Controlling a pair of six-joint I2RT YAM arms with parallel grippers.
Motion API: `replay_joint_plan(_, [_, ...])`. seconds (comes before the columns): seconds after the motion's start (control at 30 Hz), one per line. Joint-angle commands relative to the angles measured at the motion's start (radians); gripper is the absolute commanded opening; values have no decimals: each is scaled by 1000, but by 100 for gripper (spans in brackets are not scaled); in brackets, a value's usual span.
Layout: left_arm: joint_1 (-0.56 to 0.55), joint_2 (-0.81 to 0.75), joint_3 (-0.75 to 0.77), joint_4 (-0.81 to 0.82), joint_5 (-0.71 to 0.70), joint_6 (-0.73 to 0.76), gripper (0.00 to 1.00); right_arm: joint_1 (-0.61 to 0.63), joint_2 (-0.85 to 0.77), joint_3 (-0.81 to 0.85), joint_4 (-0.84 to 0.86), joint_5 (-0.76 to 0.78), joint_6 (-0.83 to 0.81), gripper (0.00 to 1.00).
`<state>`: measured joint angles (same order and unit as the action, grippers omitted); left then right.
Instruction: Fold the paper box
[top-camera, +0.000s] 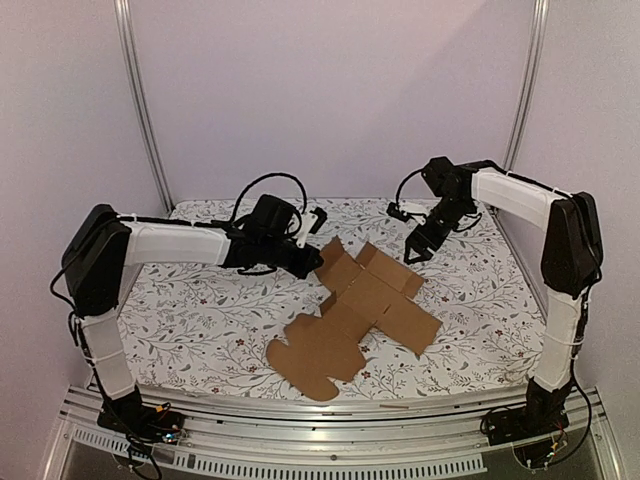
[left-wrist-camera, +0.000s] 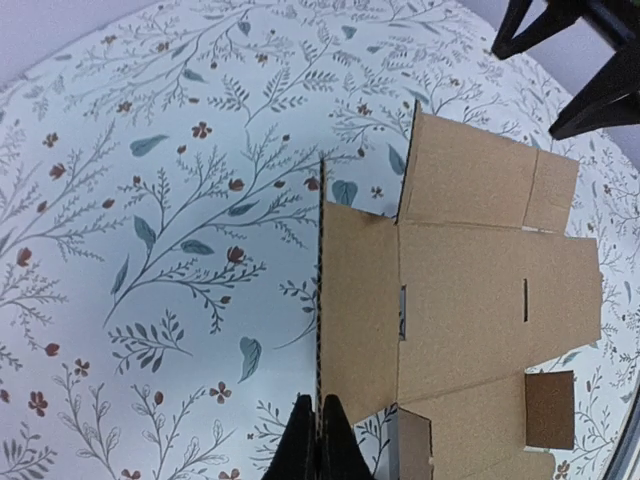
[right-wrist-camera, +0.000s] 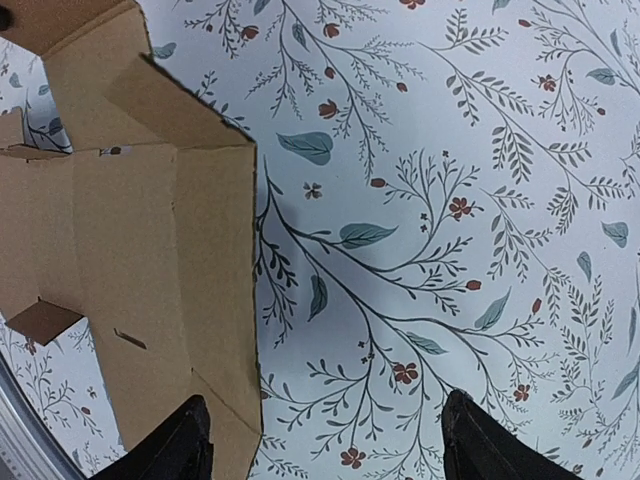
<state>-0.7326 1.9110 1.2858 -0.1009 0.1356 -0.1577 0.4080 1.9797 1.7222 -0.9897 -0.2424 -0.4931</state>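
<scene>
The left pincer (left-wrist-camera: 319, 425) is clamped on the nearest panel edge of the flat brown die-cut cardboard paper box (left-wrist-camera: 480, 290), apparently to raise it along its crease, the rest lying beyond on the floral bench (left-wrist-camera: 150, 250), while the right pincer (right-wrist-camera: 325, 430), fingers apart, hovers beside the opposite flap.

The left arm (top-camera: 170, 243) and right arm (top-camera: 515, 197): white-wrapped links, black joints, looping black cables, black jaws.

The paper box (right-wrist-camera: 150, 250) runs past the right wrist view's left edge.
</scene>
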Motion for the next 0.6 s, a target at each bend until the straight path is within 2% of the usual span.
replay_joint_plan(0.0, [-17,-72,-69,206,6,46,0,-13,86,79,-124,-113,-14,78])
replay_joint_plan(0.17, [-22,-96,-113,244,-13,39,0,-15,124,99,-172,-257,13,73])
replay_joint_plan(0.57, [-24,-98,-131,260,-18,29,0,-23,137,141,-189,-287,33,30])
